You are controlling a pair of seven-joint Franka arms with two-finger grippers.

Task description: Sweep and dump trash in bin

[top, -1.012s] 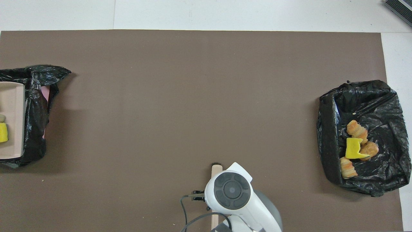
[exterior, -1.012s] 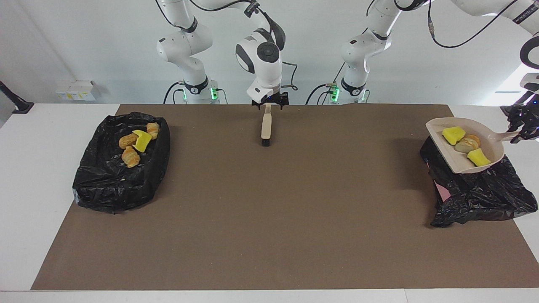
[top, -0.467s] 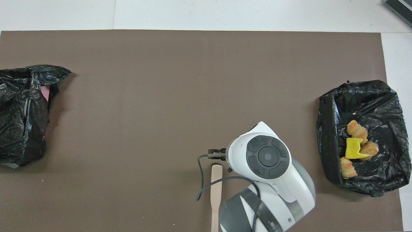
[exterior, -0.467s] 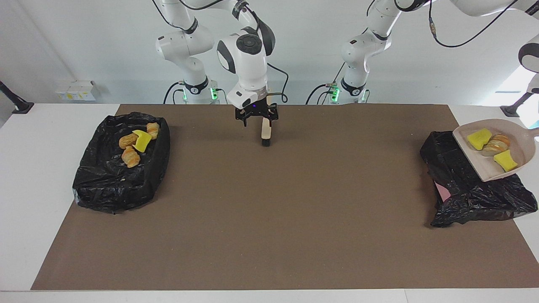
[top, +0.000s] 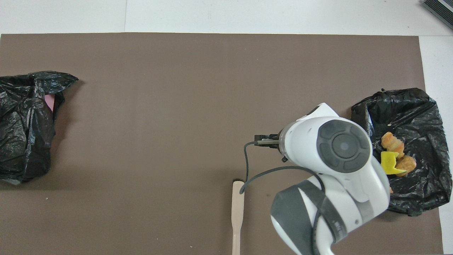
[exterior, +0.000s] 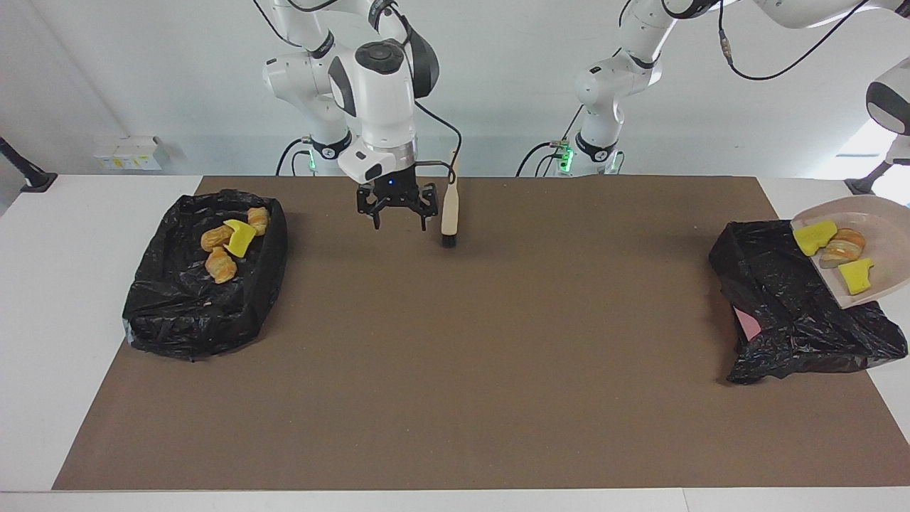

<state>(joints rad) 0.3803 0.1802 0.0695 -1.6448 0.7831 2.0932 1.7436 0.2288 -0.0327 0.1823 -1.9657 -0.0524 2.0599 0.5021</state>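
Three trash scraps (exterior: 839, 254) on dustpan (exterior: 889, 235), well apart from right pincer (exterior: 399, 213), spread empty.

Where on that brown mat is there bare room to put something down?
The mat lies bare between the two black bags, except the brush near the robots. The right gripper hovers beside it. Both ends are crowded by bags, trash and dustpan.

Trash (exterior: 229, 245) in bin (exterior: 202, 313)
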